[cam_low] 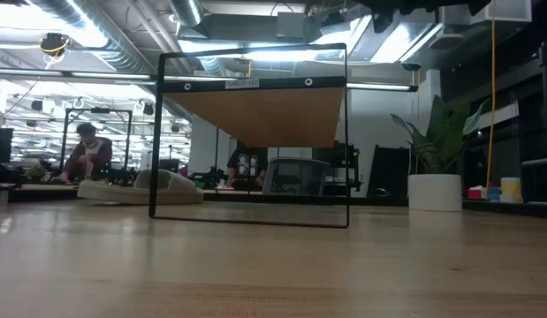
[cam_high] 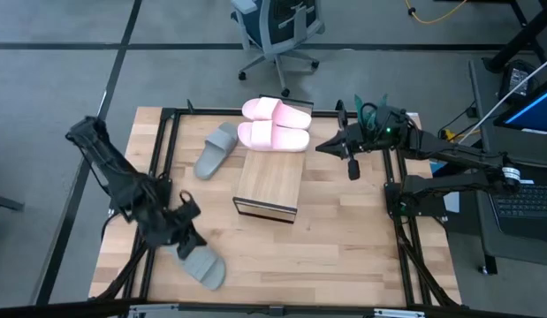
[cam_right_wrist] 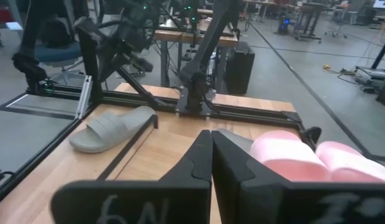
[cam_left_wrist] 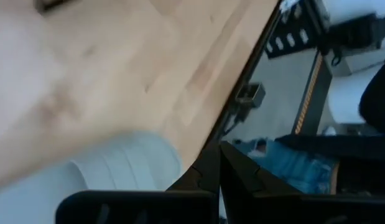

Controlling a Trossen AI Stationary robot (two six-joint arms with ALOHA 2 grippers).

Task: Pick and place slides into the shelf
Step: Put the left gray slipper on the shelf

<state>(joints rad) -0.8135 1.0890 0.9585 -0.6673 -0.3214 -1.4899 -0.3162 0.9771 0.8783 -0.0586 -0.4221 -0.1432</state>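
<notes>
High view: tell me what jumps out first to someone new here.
The two pink slides catch the eye first, lying side by side on the far end of the light-wood shelf at the table's middle. One grey-green slide lies on the table left of the shelf; another lies near the front edge by the left gripper, its fingers shut. The right gripper hovers right of the pink pair, fingers shut.

Wooden table (cam_high: 344, 247) carries shelf (cam_high: 269, 184) and two grey-green slides (cam_high: 216, 150).
</notes>
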